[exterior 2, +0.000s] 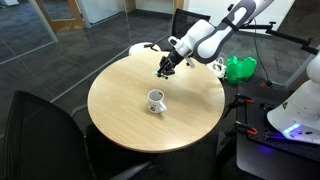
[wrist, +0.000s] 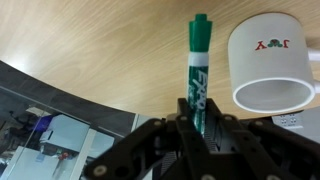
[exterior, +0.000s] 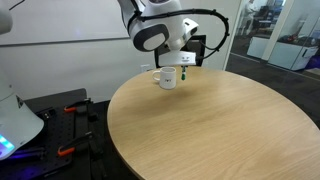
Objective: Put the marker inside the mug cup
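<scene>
The marker (wrist: 199,75) is clamped between the fingers of my gripper (wrist: 198,118), which is closed tight on its green barrel. In the wrist view its long axis runs straight out from the fingers, green cap at the far end. The mug cup (wrist: 270,60) sits just beside that cap, with lettering on its side. In an exterior view the mug cup (exterior 2: 156,100) stands upright on the round wooden table (exterior 2: 120,115), with the gripper (exterior 2: 163,70) raised above the tabletop near it.
</scene>
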Action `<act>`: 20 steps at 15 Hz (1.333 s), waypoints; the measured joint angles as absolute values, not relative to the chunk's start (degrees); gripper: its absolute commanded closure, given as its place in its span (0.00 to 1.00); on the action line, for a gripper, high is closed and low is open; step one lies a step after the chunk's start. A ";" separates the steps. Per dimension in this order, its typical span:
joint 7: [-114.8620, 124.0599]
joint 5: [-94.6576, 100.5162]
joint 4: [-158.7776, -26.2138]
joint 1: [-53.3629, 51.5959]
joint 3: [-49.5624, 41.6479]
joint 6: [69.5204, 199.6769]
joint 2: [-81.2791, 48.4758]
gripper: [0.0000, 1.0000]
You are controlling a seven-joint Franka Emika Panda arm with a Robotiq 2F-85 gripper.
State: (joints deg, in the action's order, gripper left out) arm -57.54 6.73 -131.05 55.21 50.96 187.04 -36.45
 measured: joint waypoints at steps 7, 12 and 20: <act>-52.16 22.75 -131.18 61.56 55.15 188.66 -42.32 0.95; -51.57 26.40 -131.32 64.30 58.36 188.77 -45.15 0.95; -51.72 31.21 -131.70 68.06 64.78 188.57 -52.26 0.95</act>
